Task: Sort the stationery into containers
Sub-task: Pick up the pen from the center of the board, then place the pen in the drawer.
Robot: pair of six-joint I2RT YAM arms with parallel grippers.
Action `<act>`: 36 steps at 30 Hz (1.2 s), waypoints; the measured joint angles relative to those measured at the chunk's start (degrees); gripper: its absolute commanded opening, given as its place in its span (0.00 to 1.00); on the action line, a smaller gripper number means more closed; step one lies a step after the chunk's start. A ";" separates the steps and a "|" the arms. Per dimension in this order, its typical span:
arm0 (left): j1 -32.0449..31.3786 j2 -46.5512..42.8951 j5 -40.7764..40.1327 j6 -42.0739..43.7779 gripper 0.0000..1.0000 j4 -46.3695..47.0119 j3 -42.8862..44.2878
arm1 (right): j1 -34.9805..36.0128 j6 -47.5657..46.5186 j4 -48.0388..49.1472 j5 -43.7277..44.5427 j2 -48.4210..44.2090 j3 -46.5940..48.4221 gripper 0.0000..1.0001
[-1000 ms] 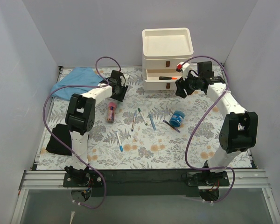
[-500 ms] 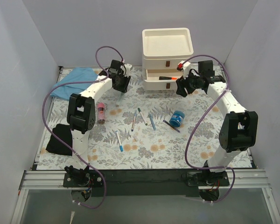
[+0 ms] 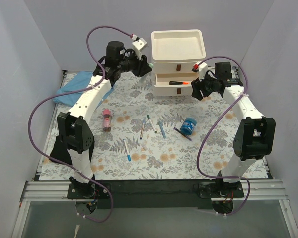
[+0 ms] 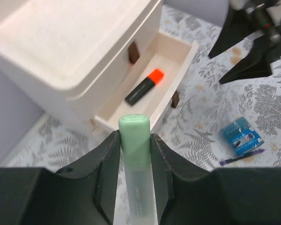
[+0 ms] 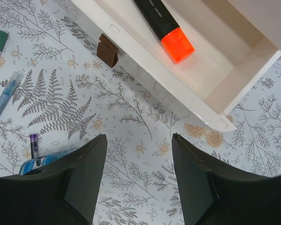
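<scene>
The cream-white drawer unit (image 3: 178, 43) stands at the back, its bottom drawer (image 3: 161, 78) pulled open. A black marker with an orange-red cap (image 3: 179, 82) lies in that drawer and also shows in the left wrist view (image 4: 145, 87) and the right wrist view (image 5: 165, 24). My left gripper (image 3: 145, 68) is raised beside the unit's left side, shut on a white pen with a green cap (image 4: 135, 136). My right gripper (image 3: 196, 90) is open and empty, well above the mat just right of the open drawer; its own view (image 5: 136, 140) shows only mat between the jaws.
On the floral mat lie a pink tube (image 3: 107, 120), several thin pens (image 3: 151, 123), a blue jar and a purple pen (image 3: 183, 134). A light-blue cloth (image 3: 82, 83) lies at the back left. A black object (image 3: 64, 148) sits at the left edge.
My left arm has lifted from the mat near the cloth and swung right to the drawer unit. The pink tube has shifted left. The right arm has barely moved.
</scene>
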 measured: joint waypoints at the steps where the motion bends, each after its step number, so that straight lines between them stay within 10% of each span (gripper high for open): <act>1: -0.68 -0.50 1.14 0.83 0.02 2.10 0.00 | -0.04 -0.09 0.07 0.22 0.00 0.00 0.66; 32: -11.08 11.63 6.73 24.81 0.17 19.02 1.77 | -4.90 -1.05 1.68 0.92 -4.04 -8.02 0.66; 36: -11.34 12.35 6.25 27.47 0.31 20.79 1.92 | -4.90 -1.05 1.90 0.59 -4.04 -8.22 0.65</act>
